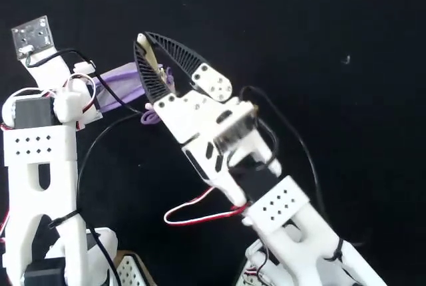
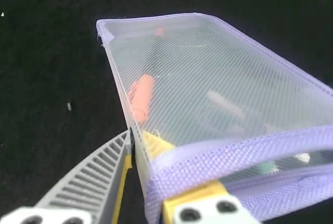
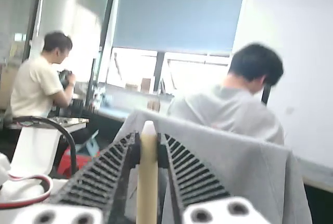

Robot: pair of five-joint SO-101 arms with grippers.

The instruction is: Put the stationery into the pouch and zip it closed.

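Gripping the pouch (image 2: 208, 78) at a corner of its purple zip edge, the left claw (image 2: 136, 139) is clenched on it. The yellow pad (image 2: 154, 145) shows through the mesh. The grey ribbed finger (image 2: 99, 179) lies against the other side of the same wall.

Pouch: clear ribbed mesh with purple trim, over the black table (image 1: 333, 100). At the gripped end the two zip bands look parted, though how far is hard to tell.

Inside the pouch:
- An orange pen (image 2: 141, 96) lies along the side wall, just beyond the gripped corner.
- A second orange bit (image 2: 158, 30) sits near the pouch's far end.
- A pale tube (image 2: 223, 104) lies mid-pouch.
- A green bit (image 2: 266, 168) sits close to the zip edge.

In the high view the pouch appears as a purple strip between the two arms, with a purple loop (image 1: 150, 117) just beside it.

The right claw (image 3: 148, 140) is clamped on a cream stick (image 3: 148, 182), held lengthwise between the black ribbed fingers (image 3: 99, 179). The stick's rounded tip pokes just past the fingertips. In the high view this claw hangs over the pouch's end, opposite the left claw. The stick is outside the pouch, and I cannot tell whether it touches the zip edge.
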